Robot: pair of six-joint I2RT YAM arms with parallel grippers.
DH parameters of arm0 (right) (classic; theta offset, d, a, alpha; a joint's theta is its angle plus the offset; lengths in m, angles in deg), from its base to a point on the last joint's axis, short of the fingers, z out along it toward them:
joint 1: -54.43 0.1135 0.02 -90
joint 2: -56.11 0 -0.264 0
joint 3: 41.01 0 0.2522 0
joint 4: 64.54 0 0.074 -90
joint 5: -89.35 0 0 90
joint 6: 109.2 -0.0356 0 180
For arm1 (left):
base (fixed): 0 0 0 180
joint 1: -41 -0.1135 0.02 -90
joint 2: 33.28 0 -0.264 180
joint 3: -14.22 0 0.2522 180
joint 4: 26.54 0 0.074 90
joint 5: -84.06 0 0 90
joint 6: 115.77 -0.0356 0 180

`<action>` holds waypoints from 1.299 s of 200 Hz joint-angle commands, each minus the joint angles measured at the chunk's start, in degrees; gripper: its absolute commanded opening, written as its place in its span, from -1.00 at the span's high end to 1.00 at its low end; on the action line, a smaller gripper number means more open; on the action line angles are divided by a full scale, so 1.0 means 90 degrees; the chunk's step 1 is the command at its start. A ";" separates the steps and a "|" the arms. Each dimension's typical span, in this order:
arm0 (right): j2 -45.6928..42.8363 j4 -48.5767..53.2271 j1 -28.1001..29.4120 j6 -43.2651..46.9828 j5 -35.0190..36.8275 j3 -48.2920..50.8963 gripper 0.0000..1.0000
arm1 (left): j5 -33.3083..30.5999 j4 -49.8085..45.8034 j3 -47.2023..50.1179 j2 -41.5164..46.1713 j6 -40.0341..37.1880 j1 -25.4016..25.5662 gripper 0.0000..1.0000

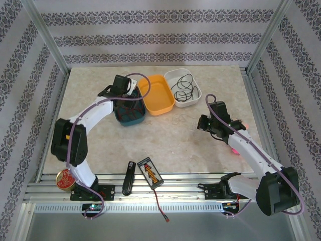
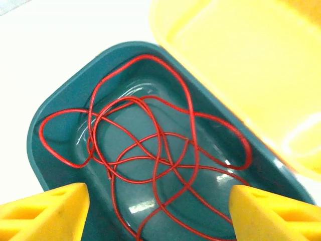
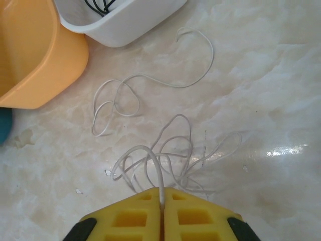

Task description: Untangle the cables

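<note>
Three trays stand in a row on the table (image 1: 175,135): a teal tray (image 2: 60,100), an orange tray (image 1: 156,95) and a white tray (image 1: 194,94). The red cable (image 2: 191,108) lies in loose crossing loops inside the teal tray, and the left hand (image 2: 155,196) hangs over it with fingers spread wide, gripping nothing. The black cable (image 1: 183,86) sits coiled in the white tray. The white cable (image 3: 175,86) sprawls on the table just outside that tray, and the right hand (image 3: 162,200) is closed tight on one strand of it.
</note>
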 commanded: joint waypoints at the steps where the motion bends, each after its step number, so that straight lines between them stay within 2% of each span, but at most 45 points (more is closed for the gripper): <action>1: -0.0154 0.0084 0.0120 -0.0064 0.0068 -0.0129 0.91 | 0.0592 0.0764 0.0549 0.0518 0.0830 0.0234 -0.50; 35: -0.0243 0.0126 0.0243 -0.0082 0.0136 -0.0219 0.95 | 0.1173 0.1968 0.1433 0.0940 0.1451 0.0978 -0.47; 76: -0.0407 0.0143 0.0267 -0.0115 0.0070 -0.0297 0.97 | 0.1519 0.3209 0.1746 0.0487 0.1548 0.2227 -0.46; 102: -0.0551 0.0223 0.0282 -0.0071 0.0014 -0.0387 0.98 | 0.1946 0.3894 0.1699 -0.0087 0.1661 0.2681 -0.16; 129: -0.0707 0.0308 0.0281 -0.0041 0.0076 -0.0496 0.98 | 0.2072 0.4810 0.1805 -0.0537 0.1581 0.3123 -0.13; 201: -0.1190 0.0533 0.0268 0.0014 -0.0043 -0.1160 0.99 | 0.1940 0.7566 0.2972 -0.0874 0.1922 0.3259 -0.18; 260: -0.1206 0.0422 0.0276 -0.0149 -0.0403 -0.1637 0.99 | 0.1949 0.8661 0.3096 -0.1434 0.2336 0.3263 -0.24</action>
